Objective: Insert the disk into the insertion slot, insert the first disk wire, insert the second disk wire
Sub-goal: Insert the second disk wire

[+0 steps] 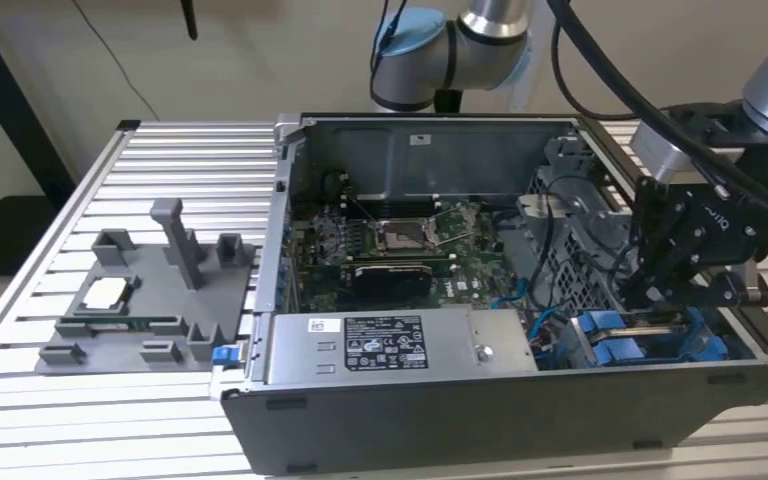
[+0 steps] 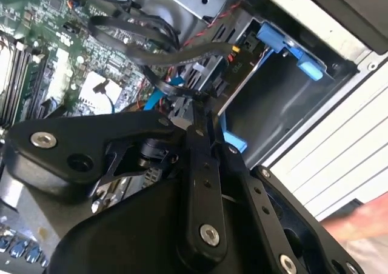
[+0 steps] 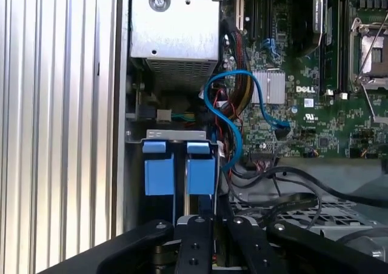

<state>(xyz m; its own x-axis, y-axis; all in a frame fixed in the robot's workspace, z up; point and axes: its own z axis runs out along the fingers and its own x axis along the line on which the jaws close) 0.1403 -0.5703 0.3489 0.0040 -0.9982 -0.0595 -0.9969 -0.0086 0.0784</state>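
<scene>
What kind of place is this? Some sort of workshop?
Probably a robotics test bench for computer assembly: an open grey desktop computer case lies on a slatted aluminium table, beside a grey plastic parts fixture, with a black gripper reaching in.

Robotics lab, slatted aluminium bench [image 1: 37,420], robot arm [image 1: 478,40]

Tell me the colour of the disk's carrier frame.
Bright blue; the carrier frame shows best in the first wrist view.

claw [image 1: 654,300] tips: in view by drive bay | disk [image 3: 180,174]: probably mostly buried in bay
</scene>
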